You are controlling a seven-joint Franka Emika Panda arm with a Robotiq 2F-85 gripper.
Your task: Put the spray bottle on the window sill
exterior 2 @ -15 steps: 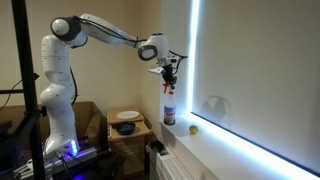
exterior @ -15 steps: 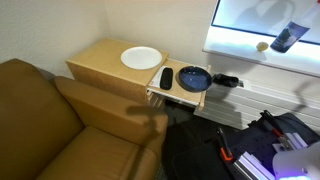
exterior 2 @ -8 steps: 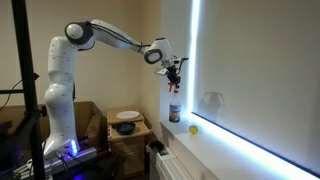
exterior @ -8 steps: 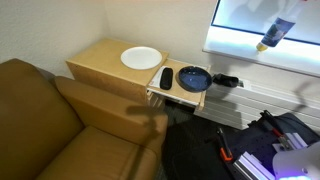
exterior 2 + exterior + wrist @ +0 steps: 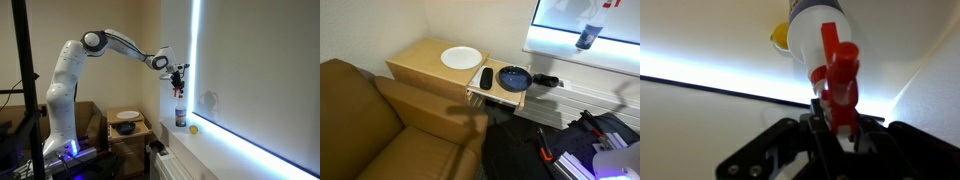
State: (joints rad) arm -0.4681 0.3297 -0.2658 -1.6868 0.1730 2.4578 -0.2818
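The bottle [image 5: 180, 112] is held upright by its red spray head, on which the hand [image 5: 177, 74] is clenched, so that the base can be set flat on the sill [image 5: 225, 143]. It hangs near the lemon [image 5: 194, 128]; contact with the sill cannot be told.

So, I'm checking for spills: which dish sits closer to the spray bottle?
The dark blue bowl, beside the black remote; the white plate lies farther away.
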